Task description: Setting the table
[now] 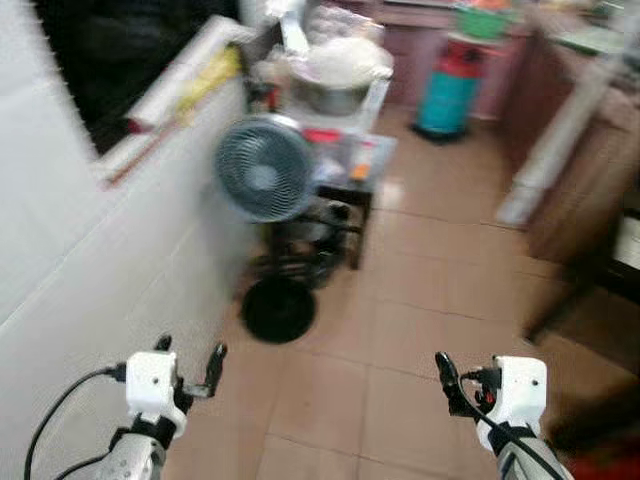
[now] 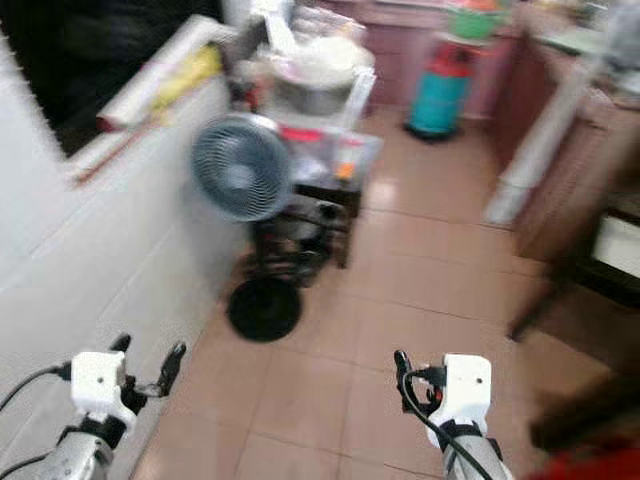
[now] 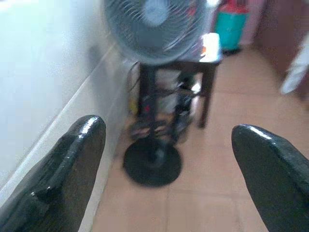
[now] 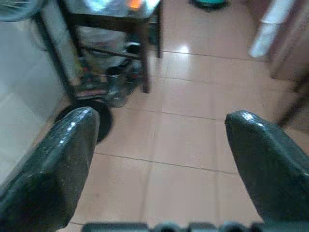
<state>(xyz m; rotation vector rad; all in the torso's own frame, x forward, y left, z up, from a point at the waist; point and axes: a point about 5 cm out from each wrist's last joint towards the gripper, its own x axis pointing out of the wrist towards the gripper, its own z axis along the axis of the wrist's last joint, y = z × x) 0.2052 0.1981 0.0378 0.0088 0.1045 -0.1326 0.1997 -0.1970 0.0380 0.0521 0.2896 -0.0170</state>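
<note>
Walking leg, both grippers empty; no tableware or dining table made out.

Left gripper (image 1: 190,372) and right gripper (image 1: 452,385), glossy black fingers spread, held low over tan floor tiles (image 1: 400,340). Judgement: hold arms steady, pass right of the round-based pedestal fan (image 1: 265,170) beside the white tiled wall (image 1: 90,290). Beyond: cluttered dark stand (image 1: 340,190), teal gas cylinder (image 1: 448,92).

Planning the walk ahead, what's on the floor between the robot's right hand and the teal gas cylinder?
In the left eye view, only bare tan floor tiles lie between the right hand and the teal gas cylinder; the small table stands off to the left.
</note>
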